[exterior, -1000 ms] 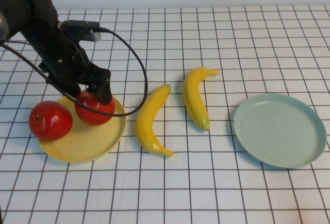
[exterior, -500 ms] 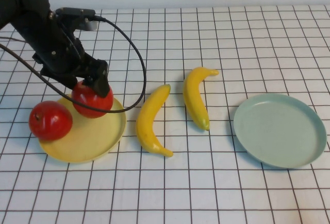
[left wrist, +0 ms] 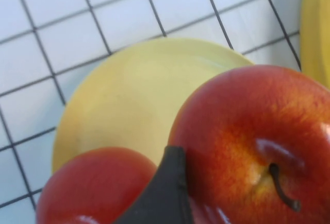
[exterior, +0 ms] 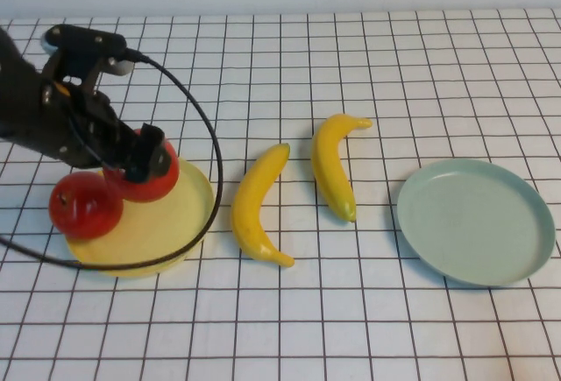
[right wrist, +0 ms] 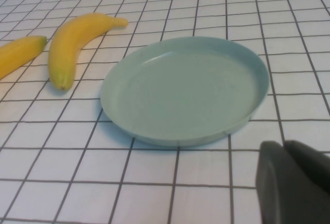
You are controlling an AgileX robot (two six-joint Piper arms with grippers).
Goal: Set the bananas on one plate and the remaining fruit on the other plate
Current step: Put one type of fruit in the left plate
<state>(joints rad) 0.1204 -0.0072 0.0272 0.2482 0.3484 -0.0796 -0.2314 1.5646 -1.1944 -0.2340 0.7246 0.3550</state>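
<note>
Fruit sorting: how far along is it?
Done: one apple rests on the yellow plate. In hand: the left gripper is at the second apple, over that same plate. Left: both bananas lie on the table, the blue-green plate holds nothing, and the right gripper hangs shut near it.

One apple plated, one in hand; bananas (exterior: 257, 204) on table.

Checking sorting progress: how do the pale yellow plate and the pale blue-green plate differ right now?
The pale yellow plate holds one red apple; the pale blue-green plate holds nothing. The yellow one sits under the left hand; the blue-green one lies right of the bananas. Both are round, shallow, rimmed.
</note>
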